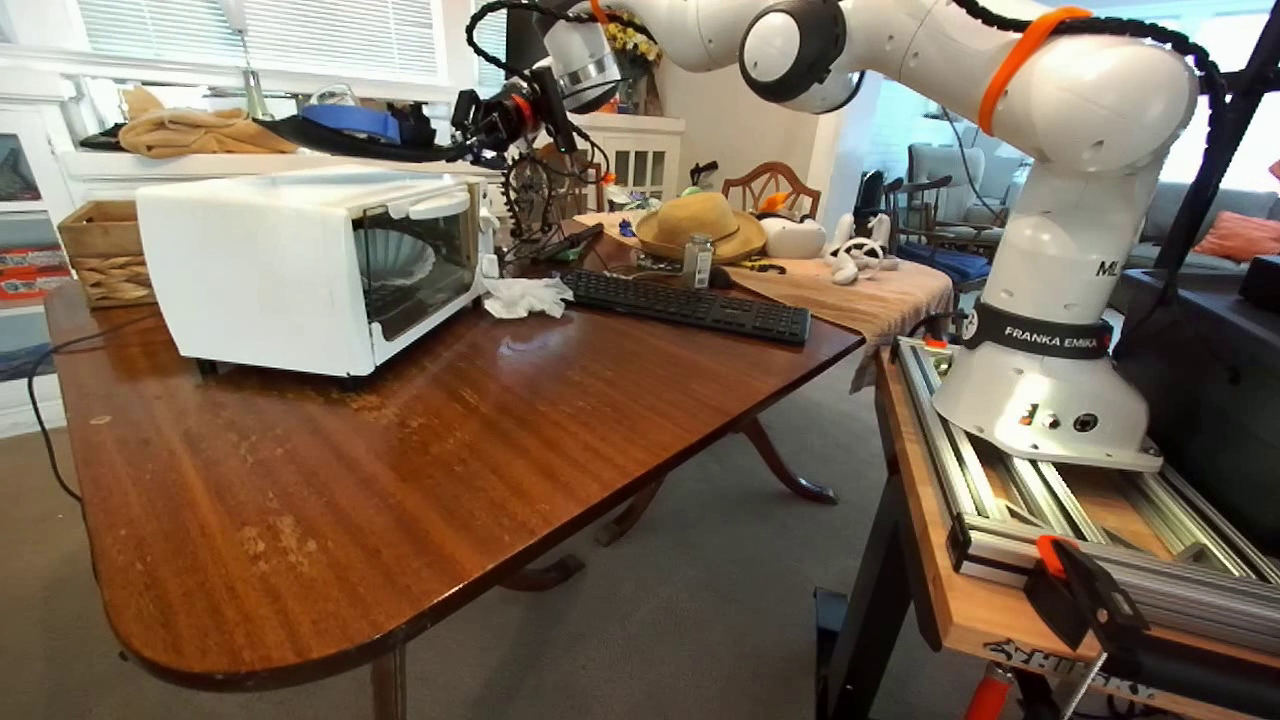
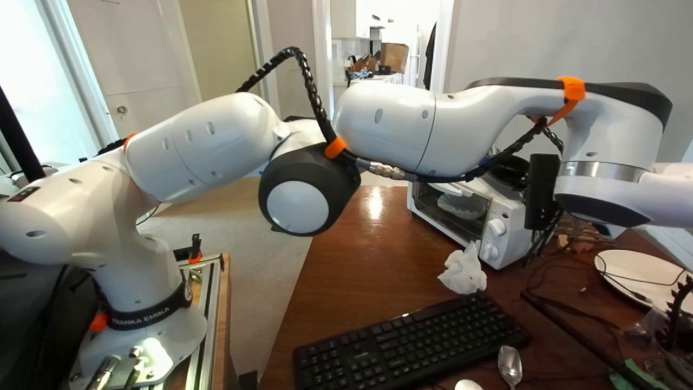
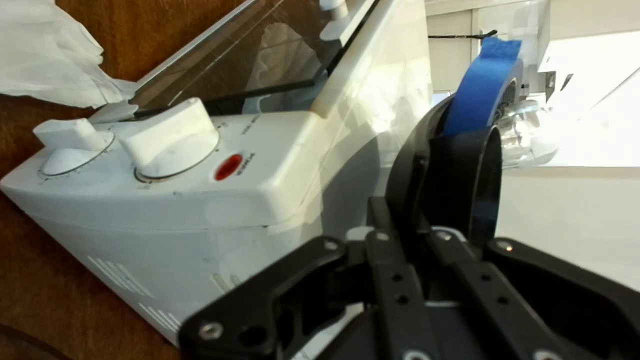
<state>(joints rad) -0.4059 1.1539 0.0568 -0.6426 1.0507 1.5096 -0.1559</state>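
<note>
Tool point(image 3: 407, 224) clamped on curved black dish point(image 3: 450, 172), over top of white toaster oven point(image 1: 255, 270); contact with oven unclear. On bench point(image 1: 420, 480), crumpled white sheet point(image 2: 464, 271) lies between oven and black keyboard point(image 2: 406, 346).

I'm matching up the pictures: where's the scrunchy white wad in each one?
In an exterior view: white wad, just left of centre.
In an exterior view: white wad, right of centre, lower half.
Wrist view: white wad, top-left corner.
Shared landmark: white toaster oven, beside it.
</note>
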